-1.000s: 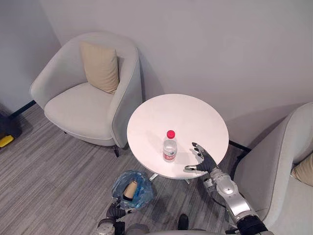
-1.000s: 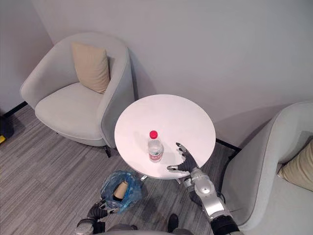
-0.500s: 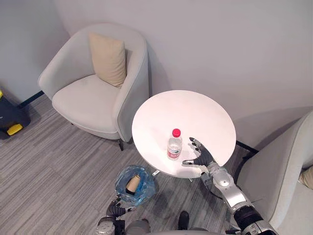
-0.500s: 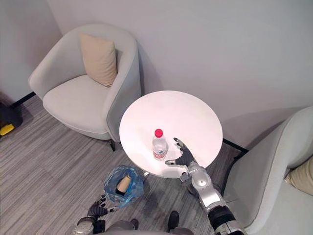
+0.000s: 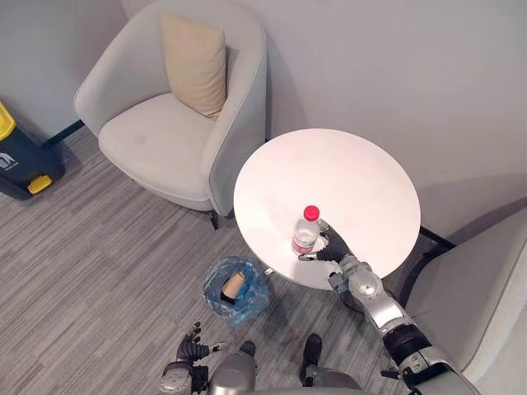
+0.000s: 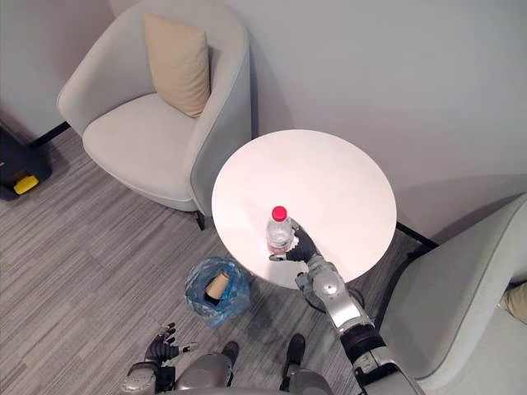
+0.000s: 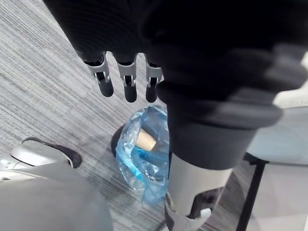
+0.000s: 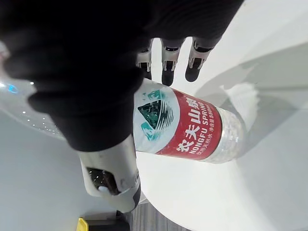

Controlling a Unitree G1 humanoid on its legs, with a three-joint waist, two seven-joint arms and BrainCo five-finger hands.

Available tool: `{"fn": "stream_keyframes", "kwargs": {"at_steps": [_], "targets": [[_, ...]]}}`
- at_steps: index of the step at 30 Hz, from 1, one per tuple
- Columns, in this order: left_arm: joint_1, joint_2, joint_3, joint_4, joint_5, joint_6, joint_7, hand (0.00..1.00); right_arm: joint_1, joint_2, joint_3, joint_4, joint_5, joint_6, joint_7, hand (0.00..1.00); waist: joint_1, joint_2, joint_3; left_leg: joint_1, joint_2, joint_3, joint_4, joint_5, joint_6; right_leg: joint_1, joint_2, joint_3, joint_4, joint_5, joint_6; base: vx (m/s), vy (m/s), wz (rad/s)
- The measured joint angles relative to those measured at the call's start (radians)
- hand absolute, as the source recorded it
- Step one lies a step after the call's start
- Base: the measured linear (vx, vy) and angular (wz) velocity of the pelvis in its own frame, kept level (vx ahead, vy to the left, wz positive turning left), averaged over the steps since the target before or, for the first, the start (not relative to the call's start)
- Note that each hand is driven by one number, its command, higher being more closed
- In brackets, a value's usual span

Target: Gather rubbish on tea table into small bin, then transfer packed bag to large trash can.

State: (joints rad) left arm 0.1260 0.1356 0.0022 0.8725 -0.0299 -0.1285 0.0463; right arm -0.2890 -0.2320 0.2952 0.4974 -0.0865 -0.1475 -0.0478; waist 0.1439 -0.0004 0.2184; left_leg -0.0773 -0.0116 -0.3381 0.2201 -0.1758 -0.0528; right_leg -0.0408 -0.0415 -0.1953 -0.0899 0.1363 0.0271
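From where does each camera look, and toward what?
Left eye view: from the head, down on the round table, bottle and right hand.
Right eye view: same scene, from slightly aside; left hand low.
Left wrist view: along the left hand's fingers to the blue-bagged bin on the floor.
Right wrist view: along the right hand, bottle between its fingers and thumb.
Both eyes share table, bottle, bin.
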Motion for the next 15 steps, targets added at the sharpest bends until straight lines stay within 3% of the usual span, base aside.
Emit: {"fn": "stream_keyframes", "kwargs": {"at_steps": [4, 5, 15], "targets": [[-0.001, -0.001, 0.000, 0.000, -0.002, -0.004, 0.001, 0.00, -0.037, 0.011, 0.022, 0.036, 0.001, 0.000, -0.017, 0.00, 0.008, 0.001, 0.021, -0.017, -0.003, -0.015, 0.007, 0.001, -0.001, -0.008, -0.002, -0.015, 0.000, 0.000, 0.000, -0.03, 0.025, 0.10], [-0.001, -0.001, 0.000, 0.000, -0.003, -0.005, 0.001, 0.00, -0.041, 0.011, 0.027, 0.036, 0.001, 0.000, -0.017, 1.00, 0.010, 0.001, 0.022, -0.021, -0.004, -0.016, 0.007, 0.002, -0.002, -0.013, -0.002, -0.015, 0.001, 0.000, 0.000, -0.02, 0.028, 0.08], [-0.022, -0.005, -0.012, -0.001, -0.015, -0.011, 0.005, 0.00, -0.147, 0.039, 0.037, 0.079, 0.003, 0.003, -0.062, 1.00, 0.039, 0.004, 0.075, -0.036, -0.006, -0.022, 0.006, 0.008, -0.002, -0.022, -0.004, -0.027, -0.001, 0.000, 0.000, -0.01, 0.028, 0.03]]}}
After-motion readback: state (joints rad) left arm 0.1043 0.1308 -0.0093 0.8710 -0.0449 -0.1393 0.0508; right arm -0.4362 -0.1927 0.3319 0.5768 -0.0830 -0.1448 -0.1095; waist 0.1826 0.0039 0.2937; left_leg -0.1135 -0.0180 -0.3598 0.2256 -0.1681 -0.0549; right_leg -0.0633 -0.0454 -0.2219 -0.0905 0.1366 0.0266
